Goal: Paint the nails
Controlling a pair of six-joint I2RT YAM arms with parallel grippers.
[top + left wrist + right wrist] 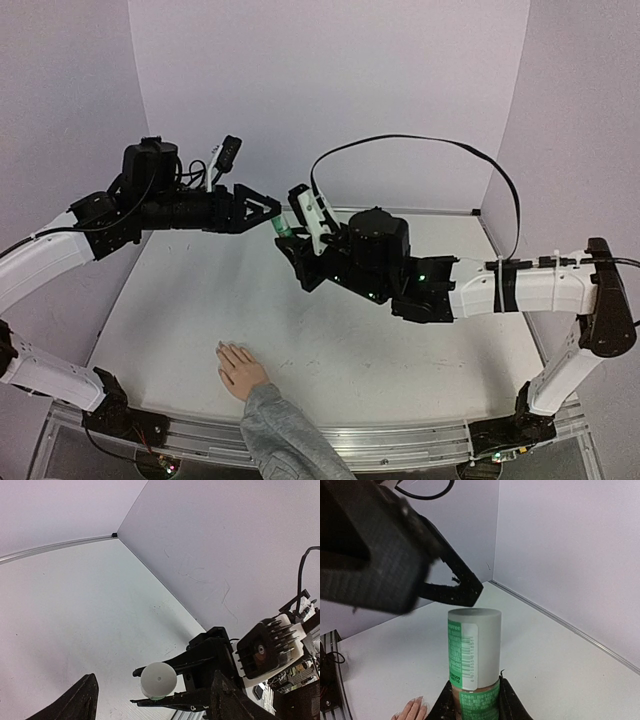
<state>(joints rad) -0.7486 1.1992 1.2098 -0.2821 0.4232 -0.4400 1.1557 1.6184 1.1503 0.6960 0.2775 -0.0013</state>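
Observation:
A small bottle (485,645) with a white cap and green label is held upright in my right gripper (474,702), which is shut on its lower body. In the top view that bottle (283,231) hangs in the air above the table, its cap end toward my left gripper (271,208). The left gripper stands open just beyond the cap, not touching it. In the left wrist view the round cap top (158,679) shows between my wide-apart fingers (77,702). The flesh-coloured hand (241,369) lies palm down near the front edge. Its pale nails (419,700) show faintly.
A grey knit sleeve (285,437) runs from the hand over the front rail. The white table (400,350) is walled at the back and sides. A black cable (420,145) arcs above the right arm.

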